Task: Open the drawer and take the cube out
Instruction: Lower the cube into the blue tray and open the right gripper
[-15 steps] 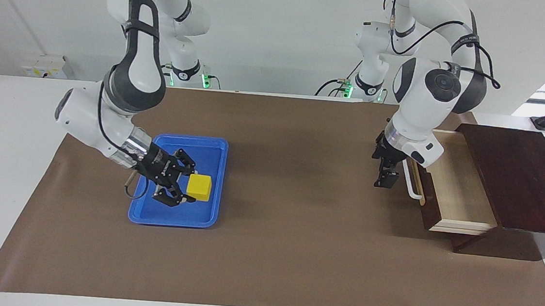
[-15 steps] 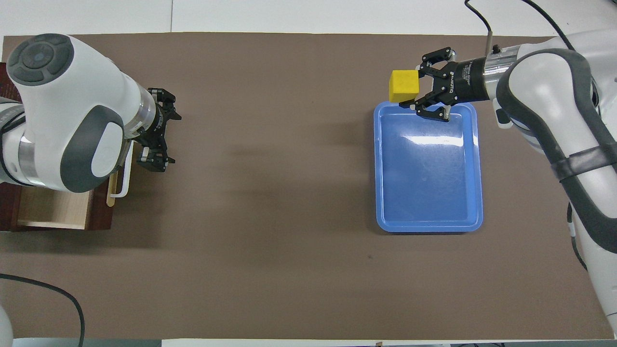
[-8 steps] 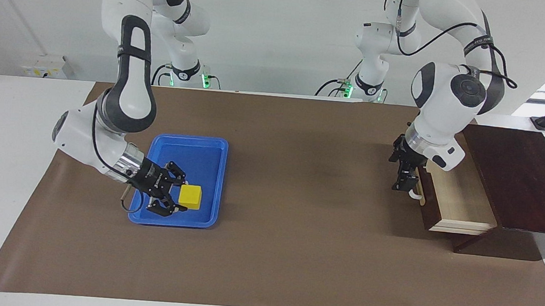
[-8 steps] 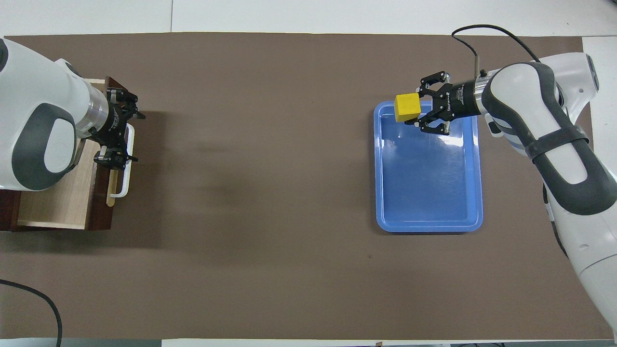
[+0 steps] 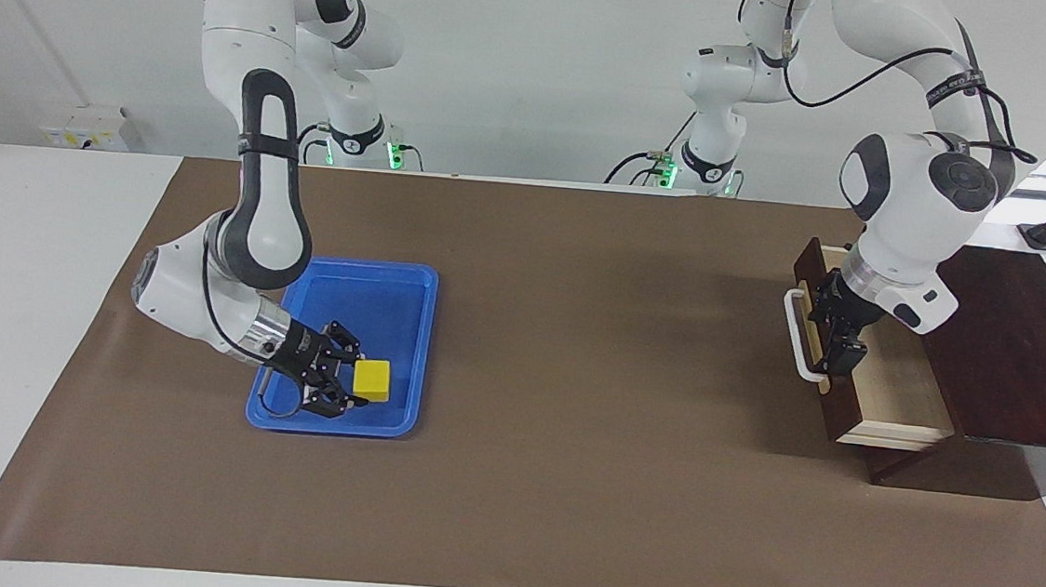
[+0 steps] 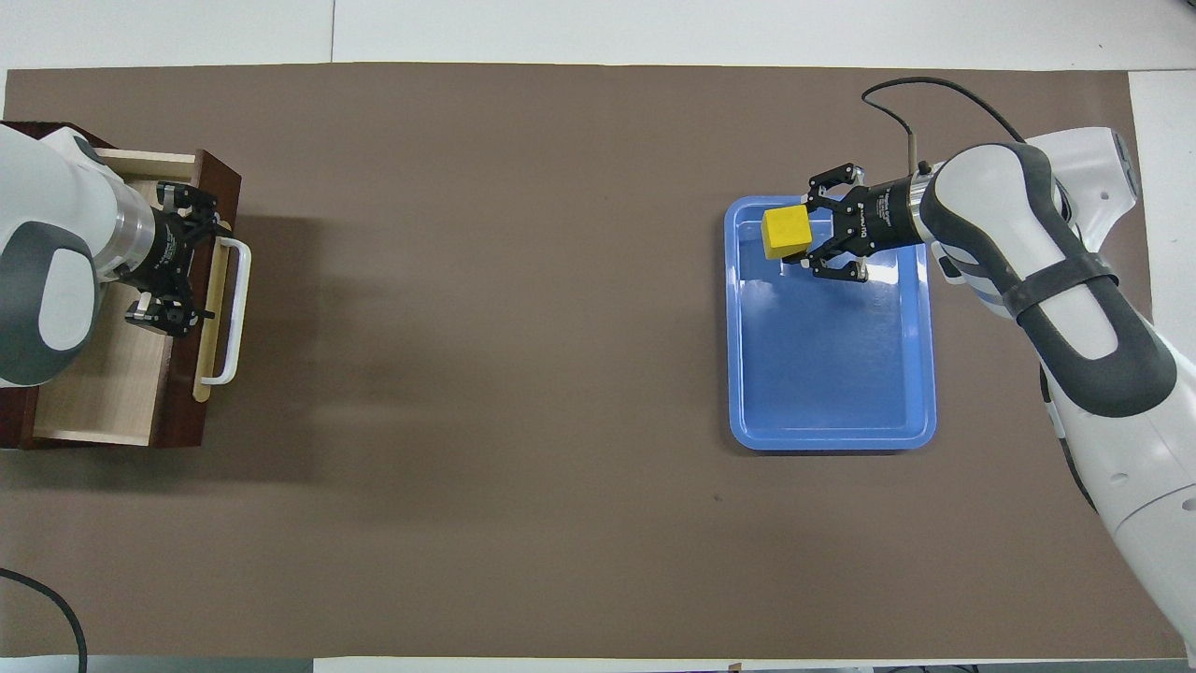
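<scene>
1. The right end effector (image 5: 336, 380) had come down. A second before, it held the cube (image 5: 372, 381) up over the rim of the blue tray (image 5: 392, 302). Now the cube sat low inside the tray, in the lower part of the facing view, at the right arm's end of the table (image 5: 564, 483).

2. That arm had also pulled in closer to its own base, and the cube moved with it.

3. The left end effector (image 5: 839, 332) had moved too. Before, it hung in front of the drawer (image 5: 830, 406). Now it was over the drawer's front board, just beside the white handle (image 5: 799, 339), with its fingers spread wide and holding nothing.

4. The drawer stood open, and its pale inside showed no cube. So I think the job was almost done: the cube was out, and only letting go and pushing the drawer shut were left.

5. The cube sat right at the tips of the right end effector, with one finger on each side. The fingers seemed to grip it still. I could not tell if the cube was touching the tray floor yet.
</scene>
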{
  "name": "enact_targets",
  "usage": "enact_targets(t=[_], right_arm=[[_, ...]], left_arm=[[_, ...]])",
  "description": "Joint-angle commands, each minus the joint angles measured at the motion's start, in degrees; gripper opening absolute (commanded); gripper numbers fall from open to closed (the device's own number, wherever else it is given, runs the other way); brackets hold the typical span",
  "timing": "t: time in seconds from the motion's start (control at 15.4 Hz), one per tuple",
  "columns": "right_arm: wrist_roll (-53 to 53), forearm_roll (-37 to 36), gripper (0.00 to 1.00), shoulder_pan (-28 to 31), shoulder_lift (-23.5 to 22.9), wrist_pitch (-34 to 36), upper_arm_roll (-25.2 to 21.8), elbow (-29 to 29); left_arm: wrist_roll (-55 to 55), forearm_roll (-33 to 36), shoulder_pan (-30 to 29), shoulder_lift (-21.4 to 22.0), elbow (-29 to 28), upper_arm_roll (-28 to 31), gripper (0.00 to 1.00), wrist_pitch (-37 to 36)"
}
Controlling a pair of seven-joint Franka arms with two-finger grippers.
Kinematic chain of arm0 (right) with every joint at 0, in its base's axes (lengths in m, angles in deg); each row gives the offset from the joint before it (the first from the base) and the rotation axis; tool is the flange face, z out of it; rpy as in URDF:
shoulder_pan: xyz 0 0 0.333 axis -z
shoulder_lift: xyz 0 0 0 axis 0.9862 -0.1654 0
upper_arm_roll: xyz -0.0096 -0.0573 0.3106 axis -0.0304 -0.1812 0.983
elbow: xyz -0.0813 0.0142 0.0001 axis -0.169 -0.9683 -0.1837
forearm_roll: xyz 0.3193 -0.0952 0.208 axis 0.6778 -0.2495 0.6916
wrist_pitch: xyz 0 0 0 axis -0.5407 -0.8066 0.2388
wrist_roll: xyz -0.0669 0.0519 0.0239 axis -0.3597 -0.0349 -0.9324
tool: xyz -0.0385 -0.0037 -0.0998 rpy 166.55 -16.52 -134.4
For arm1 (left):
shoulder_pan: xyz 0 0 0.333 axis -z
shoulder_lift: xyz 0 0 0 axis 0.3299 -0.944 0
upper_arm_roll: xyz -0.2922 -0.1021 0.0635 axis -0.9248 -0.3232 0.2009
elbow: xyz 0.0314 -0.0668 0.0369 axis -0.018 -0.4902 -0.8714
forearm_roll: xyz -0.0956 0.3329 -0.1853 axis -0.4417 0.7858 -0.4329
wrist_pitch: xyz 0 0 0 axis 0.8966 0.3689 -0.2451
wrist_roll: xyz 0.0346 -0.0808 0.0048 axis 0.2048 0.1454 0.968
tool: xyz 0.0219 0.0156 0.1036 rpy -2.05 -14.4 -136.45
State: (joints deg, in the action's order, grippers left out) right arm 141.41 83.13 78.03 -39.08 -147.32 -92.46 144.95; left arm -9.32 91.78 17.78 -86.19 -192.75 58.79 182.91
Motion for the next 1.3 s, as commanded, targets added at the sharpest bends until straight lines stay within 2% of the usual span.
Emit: enact_targets(t=[0.0,0.26,0.45,0.58,0.78,1.23], right_arm=[[-1.92,-0.75,0.0,1.22,4.67,0.49,0.64,5.8],[-6.83,-0.48,0.0,2.19,11.43,-0.65,0.64,15.46],[-12.8,-0.22,0.0,4.73,13.11,-1.27,0.64,20.13],[-15.97,2.31,0.0,5.44,13.73,-4.24,0.64,23.3],[-16.6,6.71,0.0,3.87,13.38,-9.17,0.73,24.8],[-17.83,7.87,0.0,1.49,13.56,-10.94,0.64,26.73]], left_arm=[[5.57,1.76,-4.21,1.63,-2.19,-0.28,1.0,2.63],[10.5,1.84,-7.47,1.37,-1.84,-0.28,1.0,3.42],[12.09,4.03,-9.67,1.28,-1.58,-0.28,1.0,3.69],[13.84,4.48,-10.99,1.28,-1.49,-0.28,1.0,3.69],[15.08,4.48,-12.31,1.28,-1.58,-0.28,1.0,4.3],[12.79,4.48,-8.28,1.63,-1.58,-0.81,1.0,1.76]])
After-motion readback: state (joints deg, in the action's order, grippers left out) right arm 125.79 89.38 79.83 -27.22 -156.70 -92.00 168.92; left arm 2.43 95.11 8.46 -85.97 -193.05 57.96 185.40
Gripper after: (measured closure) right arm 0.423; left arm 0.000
